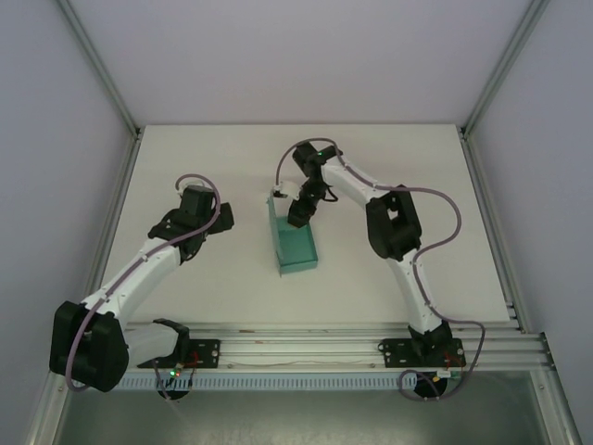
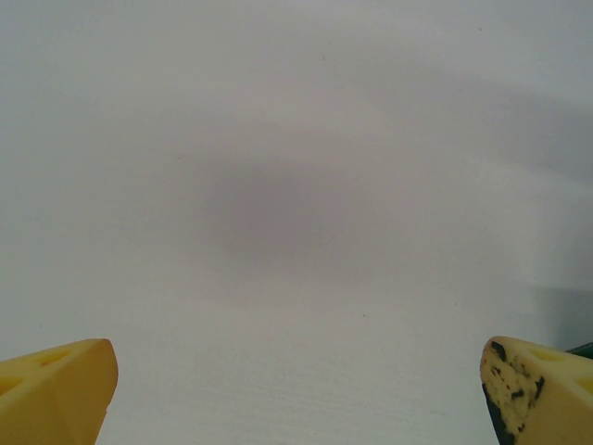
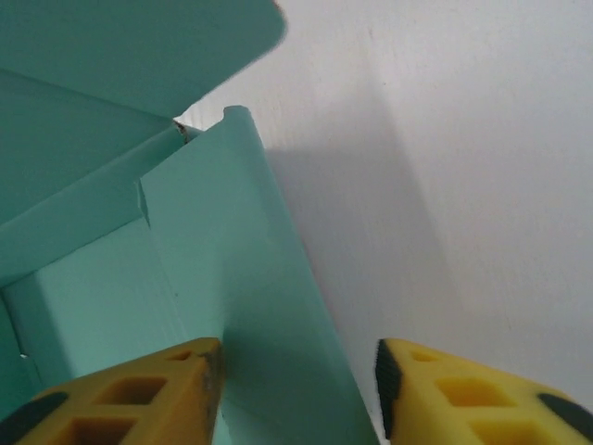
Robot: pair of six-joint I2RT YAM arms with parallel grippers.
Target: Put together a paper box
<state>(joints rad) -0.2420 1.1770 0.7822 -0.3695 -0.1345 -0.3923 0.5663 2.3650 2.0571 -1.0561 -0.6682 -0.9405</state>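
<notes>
Teal paper box (image 1: 295,243) sits mid-frame on the surface (image 1: 398,176). The right hand (image 3: 298,357), fingers spread, straddles its side wall (image 3: 264,269), probably to pinch it upright. The left hand (image 2: 296,371) hovers released at centre-left.

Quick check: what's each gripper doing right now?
Left gripper: open, nothing between its jaws, over bare table.
Right gripper: open, jaws astride a wall of the paper box, not clamped.

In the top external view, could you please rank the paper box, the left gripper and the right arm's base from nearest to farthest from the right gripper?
1. The paper box, directly at the right gripper, mid-view.
2. The left gripper, off to the left.
3. The right arm's base, bottom right of the view.
</notes>
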